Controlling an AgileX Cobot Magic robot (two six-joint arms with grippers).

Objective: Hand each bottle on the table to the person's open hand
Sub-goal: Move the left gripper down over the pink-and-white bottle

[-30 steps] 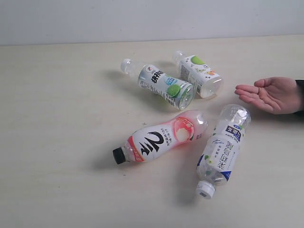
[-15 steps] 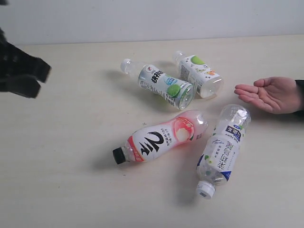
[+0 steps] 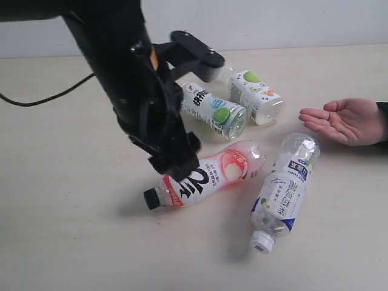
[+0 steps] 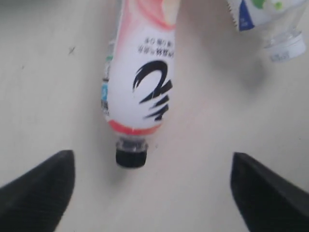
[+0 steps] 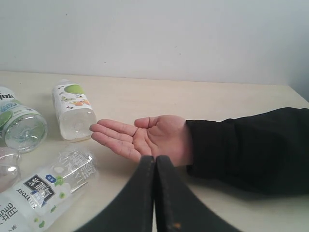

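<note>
Hovering over pink-labelled bottle [image 4: 142, 82], left fingers [image 4: 41, 188] spread wide.

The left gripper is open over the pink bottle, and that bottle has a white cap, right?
Not quite: the cap of the pink bottle is black, as the left wrist view shows. The left gripper is indeed open over it.

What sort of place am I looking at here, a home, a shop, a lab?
Probably a robotics lab or test bench: a bare table against a blank wall, a black robot arm over it, and a hand held open beside four loose bottles.
</note>
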